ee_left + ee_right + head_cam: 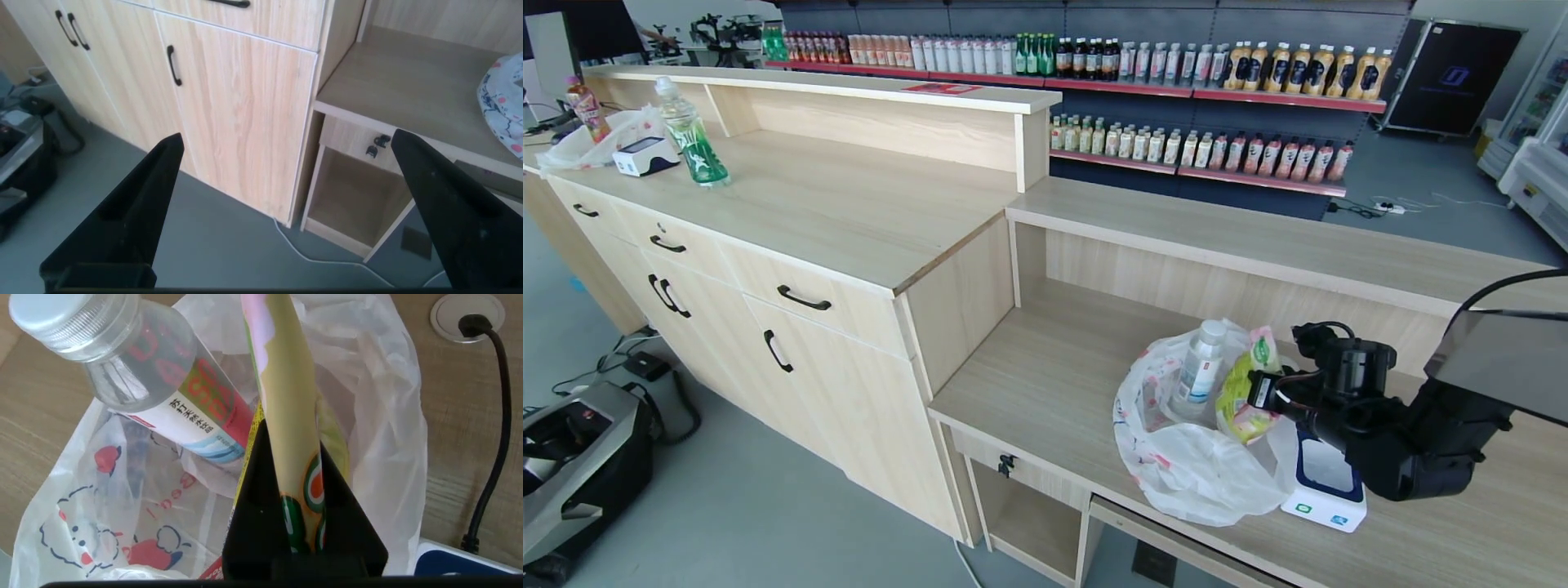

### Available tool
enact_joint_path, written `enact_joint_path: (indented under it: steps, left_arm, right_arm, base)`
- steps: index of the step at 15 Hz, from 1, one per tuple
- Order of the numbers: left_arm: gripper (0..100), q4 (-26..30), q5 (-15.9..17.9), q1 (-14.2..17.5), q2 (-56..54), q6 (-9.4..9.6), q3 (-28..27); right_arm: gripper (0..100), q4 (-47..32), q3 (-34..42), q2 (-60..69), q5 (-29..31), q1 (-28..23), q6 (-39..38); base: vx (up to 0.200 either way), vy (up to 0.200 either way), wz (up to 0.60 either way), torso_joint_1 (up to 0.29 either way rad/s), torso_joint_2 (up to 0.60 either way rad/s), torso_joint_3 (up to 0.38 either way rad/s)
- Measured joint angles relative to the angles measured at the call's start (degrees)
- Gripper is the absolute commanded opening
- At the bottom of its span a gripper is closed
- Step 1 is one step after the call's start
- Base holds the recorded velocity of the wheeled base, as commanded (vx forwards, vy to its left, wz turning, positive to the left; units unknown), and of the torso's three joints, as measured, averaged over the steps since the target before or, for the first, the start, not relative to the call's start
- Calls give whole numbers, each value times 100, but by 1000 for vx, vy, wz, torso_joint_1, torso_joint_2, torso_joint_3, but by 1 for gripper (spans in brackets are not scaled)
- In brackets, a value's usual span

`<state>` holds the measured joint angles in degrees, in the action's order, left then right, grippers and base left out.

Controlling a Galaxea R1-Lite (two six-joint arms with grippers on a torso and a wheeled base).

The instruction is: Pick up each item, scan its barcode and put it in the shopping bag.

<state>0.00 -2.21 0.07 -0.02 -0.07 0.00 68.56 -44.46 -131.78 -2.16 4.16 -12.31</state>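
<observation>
Light-wood checkout counter, drink shelves behind. Shopping bag sits on the lower counter, just beside the white scanner. Clear bottle stands inside the bag. Right gripper is clamped on a yellow-green snack packet, upright in the bag mouth. Left gripper has fingers spread wide, above the floor by the cabinet.

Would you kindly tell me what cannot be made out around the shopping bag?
- Scanner: head view, partly covered by the right arm.
- Bottle: its base, head view, sunk inside the shopping bag.
- Snack packet: its lower end, right wrist view, hidden behind the right gripper.
</observation>
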Motion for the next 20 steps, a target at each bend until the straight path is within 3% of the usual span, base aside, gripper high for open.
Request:
enact_joint_path:
  steps: [13,14,20]
  left_arm:
    - [100,0,-2,0,0,-2,0]
    - [100,0,0,0,0,-2,0]
    - [100,0,0,-2,0,-2,0]
  right_arm:
    - [0,115,-151,-319,-49,22,126]
    - [100,115,-160,-325,-84,22,126]
    - [100,121,-113,-227,-330,38,336]
  base:
    - [0,0,0,0,0,0]
    - [0,0,0,0,0,0]
    - [0,0,0,0,0,0]
